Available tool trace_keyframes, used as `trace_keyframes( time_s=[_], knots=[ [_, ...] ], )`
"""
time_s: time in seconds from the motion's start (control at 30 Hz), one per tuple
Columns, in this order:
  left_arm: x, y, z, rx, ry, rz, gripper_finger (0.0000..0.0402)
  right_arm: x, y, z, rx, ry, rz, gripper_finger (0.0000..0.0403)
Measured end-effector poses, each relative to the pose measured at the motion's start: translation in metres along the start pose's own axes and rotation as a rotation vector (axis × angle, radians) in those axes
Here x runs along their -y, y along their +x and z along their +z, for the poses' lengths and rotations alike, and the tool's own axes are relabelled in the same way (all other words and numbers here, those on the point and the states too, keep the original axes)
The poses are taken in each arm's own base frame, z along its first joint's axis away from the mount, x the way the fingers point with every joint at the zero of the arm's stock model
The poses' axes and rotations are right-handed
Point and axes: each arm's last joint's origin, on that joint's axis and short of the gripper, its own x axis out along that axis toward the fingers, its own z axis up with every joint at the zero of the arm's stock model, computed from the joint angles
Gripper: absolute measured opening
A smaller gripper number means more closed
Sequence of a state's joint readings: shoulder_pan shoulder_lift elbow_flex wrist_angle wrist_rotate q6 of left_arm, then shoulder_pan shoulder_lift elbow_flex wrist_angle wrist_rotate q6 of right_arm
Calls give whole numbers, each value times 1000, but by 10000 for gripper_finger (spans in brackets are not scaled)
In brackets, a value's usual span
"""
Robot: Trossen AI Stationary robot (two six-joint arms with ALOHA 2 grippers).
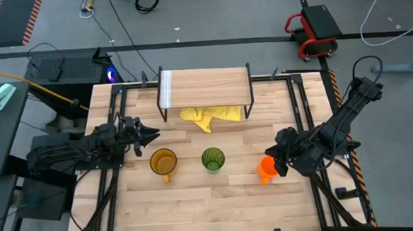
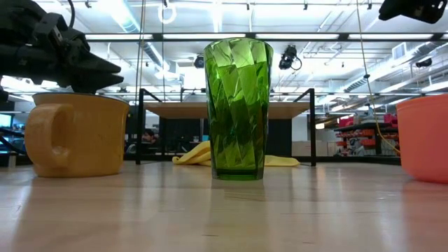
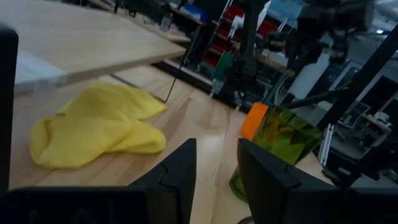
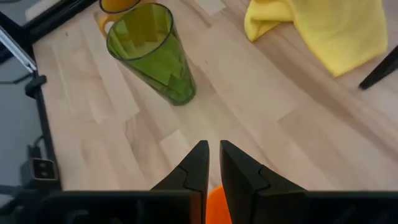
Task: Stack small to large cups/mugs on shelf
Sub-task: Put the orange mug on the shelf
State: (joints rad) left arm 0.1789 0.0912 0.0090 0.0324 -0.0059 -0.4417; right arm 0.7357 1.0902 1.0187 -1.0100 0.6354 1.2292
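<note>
1. My right hand [image 1: 275, 163] sits over the orange mug [image 1: 267, 169], fingers nearly closed, gripping nothing yet.
2. My left hand [image 1: 149, 135], slightly open and empty, waits near the yellow mug [image 1: 163, 162].
3. The green tumbler [image 1: 212, 159] stands between the mugs; the shelf [image 1: 205, 86] is bare.

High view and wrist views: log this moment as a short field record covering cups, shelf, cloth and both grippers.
cups: amber mug, green tumbler, orange mug, in a row on the tabletop, all upright
shelf: nothing on top
yellow cloth: on the table, partly under the shelf
left gripper: beside the amber mug, fingers slightly apart, holding nothing
right gripper: at the orange mug, fingers nearly together, grip not visible
stacking: not begun
</note>
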Motion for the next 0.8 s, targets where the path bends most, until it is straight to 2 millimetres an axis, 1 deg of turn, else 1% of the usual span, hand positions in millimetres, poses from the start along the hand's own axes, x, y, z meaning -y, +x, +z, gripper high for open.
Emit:
trace_keyframes(
  time_s=[0.23,0.4,0.8],
  knots=[
    [-1,0,-1,-10,0,10,117,-3,0,0,-30,55,40,48],
    [-1,0,-1,-14,6,11,119,-4,0,0,-36,80,43,48],
    [-1,0,-2,-19,18,10,119,-3,0,0,-37,56,43,48]
  ],
)
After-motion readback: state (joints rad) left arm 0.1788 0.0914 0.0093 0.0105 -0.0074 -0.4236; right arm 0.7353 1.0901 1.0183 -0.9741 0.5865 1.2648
